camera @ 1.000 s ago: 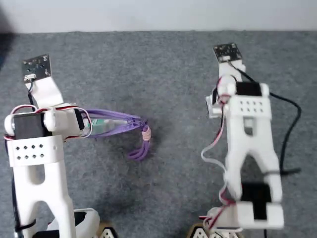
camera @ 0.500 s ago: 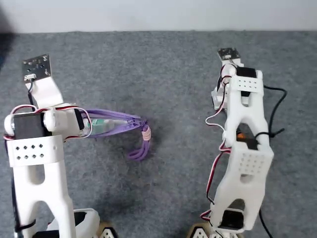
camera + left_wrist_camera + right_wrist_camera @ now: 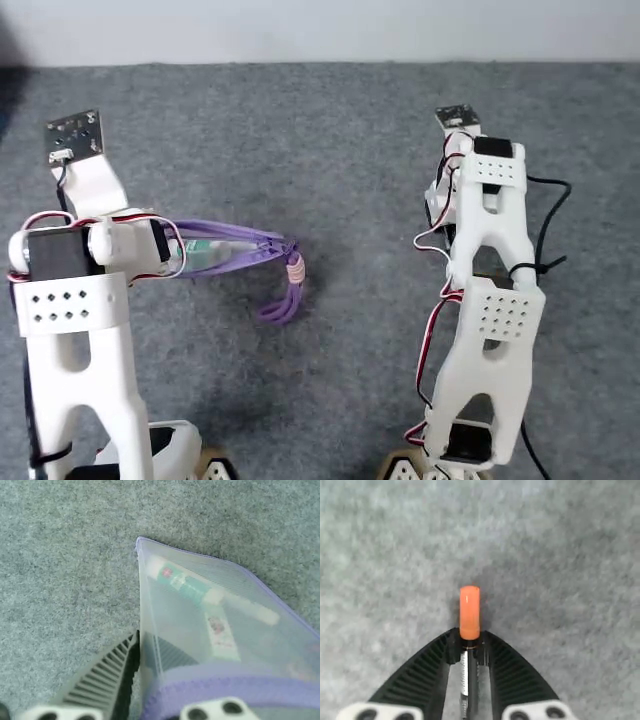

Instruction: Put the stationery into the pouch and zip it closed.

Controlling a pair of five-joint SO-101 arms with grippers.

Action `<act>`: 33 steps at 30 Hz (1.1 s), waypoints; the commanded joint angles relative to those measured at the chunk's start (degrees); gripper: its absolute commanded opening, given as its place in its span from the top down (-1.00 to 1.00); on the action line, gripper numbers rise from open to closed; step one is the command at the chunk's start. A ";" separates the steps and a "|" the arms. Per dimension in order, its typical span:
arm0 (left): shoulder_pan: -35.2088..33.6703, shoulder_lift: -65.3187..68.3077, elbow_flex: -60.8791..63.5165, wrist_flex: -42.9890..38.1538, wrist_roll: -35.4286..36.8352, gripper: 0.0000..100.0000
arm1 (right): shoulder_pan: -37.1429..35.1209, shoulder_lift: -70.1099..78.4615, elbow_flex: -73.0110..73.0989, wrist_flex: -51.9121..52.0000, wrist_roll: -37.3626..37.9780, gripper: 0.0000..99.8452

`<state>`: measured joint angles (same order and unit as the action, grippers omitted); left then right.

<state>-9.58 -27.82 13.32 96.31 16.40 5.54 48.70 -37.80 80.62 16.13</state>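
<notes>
right wrist view: the right gripper (image 3: 469, 642) is clamped on an orange-capped pen (image 3: 469, 611) above the grey mat (image 3: 570, 555). the left gripper (image 3: 142, 680) pinches the pouch (image 3: 200, 630) by its edge. gripped near one end, the pen could pivot and miss the opening.

No words or numbers are showing legibly: inside the clear pouch (image 3: 161, 622), the red-marked label on the green-and-white stick (image 3: 186, 585) and the pinkish print on the white item (image 3: 220, 636) are coming through only as blurred smudges.

Stationery (image 3: 186, 583) lies inside the pouch (image 3: 215, 630), left of the marker (image 3: 469, 611) in the right hand (image 3: 469, 642).
</notes>
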 commanded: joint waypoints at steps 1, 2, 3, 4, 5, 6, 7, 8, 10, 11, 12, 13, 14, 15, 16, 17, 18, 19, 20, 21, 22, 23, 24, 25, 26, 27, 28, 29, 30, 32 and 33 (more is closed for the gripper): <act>0.18 0.18 -0.13 -0.35 0.26 0.98 | 0.31 -0.57 -4.40 4.09 0.53 0.96; 0.18 0.18 -0.13 -0.35 0.26 0.98 | 0.31 -0.57 -5.36 5.14 0.53 0.98; 0.18 0.18 -0.13 -0.35 0.26 0.98 | 0.31 -0.57 -6.42 6.46 0.53 0.98; 0.18 0.18 -0.13 -0.35 0.26 0.98 | 0.31 -0.66 -7.47 7.78 0.53 0.98; 0.18 0.18 -0.13 -0.35 0.26 0.98 | 0.31 -0.66 -8.88 9.63 0.53 0.98; 0.18 0.18 -0.13 -0.35 0.26 0.98 | 0.31 -0.66 -10.81 11.74 0.53 0.98; 0.18 0.18 -0.13 -0.35 0.26 0.98 | 0.31 -0.66 -12.92 14.11 0.44 0.98; 0.18 0.18 -0.13 -0.35 0.26 0.98 | 0.22 -0.66 -15.21 16.57 0.44 0.98; 0.18 0.18 -0.13 -0.35 0.26 0.98 | 0.13 -0.66 -19.69 20.88 0.44 0.98; 0.18 0.18 -0.13 -0.35 0.26 0.98 | 0.04 -0.66 -21.63 22.11 0.35 0.98; 0.18 0.18 -0.13 -0.44 0.26 0.98 | -0.04 -0.66 -23.38 22.29 0.26 0.98; 0.18 0.18 -0.13 -0.44 0.26 0.98 | -0.04 -0.84 -24.88 22.29 0.35 0.98; 0.18 0.18 -0.13 -0.44 0.26 0.98 | -0.04 -1.45 -25.67 22.29 0.44 0.98; 0.18 0.18 -0.13 -0.44 0.26 0.98 | -0.13 -2.51 -25.93 22.37 0.44 0.98; 0.18 0.18 -0.13 -0.44 0.26 0.98 | -0.13 -3.74 -25.58 22.46 0.44 0.98; 0.18 0.18 -0.13 -0.44 0.26 0.98 | -0.31 -5.32 -24.62 22.46 0.44 0.98; 0.18 0.18 -0.22 -0.44 0.26 0.98 | -0.75 -7.25 -23.12 22.46 0.44 0.98; 0.18 0.18 -0.31 -0.44 0.26 0.98 | -0.92 -9.63 -21.01 22.46 0.35 0.98; 0.18 0.09 -0.31 -0.44 0.26 0.98 | -1.10 -12.44 -18.02 22.46 0.26 0.98; 0.18 0.00 -0.31 -0.44 0.35 0.98 | -1.36 -15.25 -14.95 22.46 0.26 0.98; 0.18 -0.09 -0.31 -0.44 0.35 0.98 | -2.07 -18.33 -11.52 22.46 0.18 0.98; 0.18 -0.09 -0.31 -0.44 0.35 0.98 | -2.77 -21.58 -7.91 22.46 0.09 0.98; 0.18 -0.18 -0.31 -0.44 0.35 0.98 | -3.38 -25.10 -4.13 22.37 0.00 0.98; 0.18 -0.18 -0.31 -0.44 0.35 0.98 | -4.44 -28.44 -0.62 22.29 -0.09 0.98; 0.18 -0.18 -0.31 -0.44 0.35 0.98 | -5.58 -31.87 2.64 22.20 -0.44 0.98; 0.18 -0.09 -0.31 -0.44 0.35 0.98 | -6.64 -35.03 5.63 22.20 -1.41 0.98; 0.18 0.09 -0.31 -0.44 0.35 0.98 | -7.96 -38.11 8.09 22.20 -2.55 0.98; 0.18 0.09 -0.31 -0.44 0.35 0.98 | -9.27 -41.10 10.46 22.20 -3.78 0.98; 0.18 0.09 -0.31 -0.44 0.35 0.98 | -10.68 -43.91 12.48 22.20 -5.10 0.98; 0.18 0.00 -0.31 -1.05 0.35 0.98 | -13.58 -49.19 15.74 22.11 -7.82 0.98; 0.18 -0.09 -0.31 -1.23 0.35 0.98 | -15.08 -51.65 16.88 22.11 -9.23 0.98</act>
<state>-9.58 -27.82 13.32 96.31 16.40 -5.80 6.86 -23.47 100.48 10.68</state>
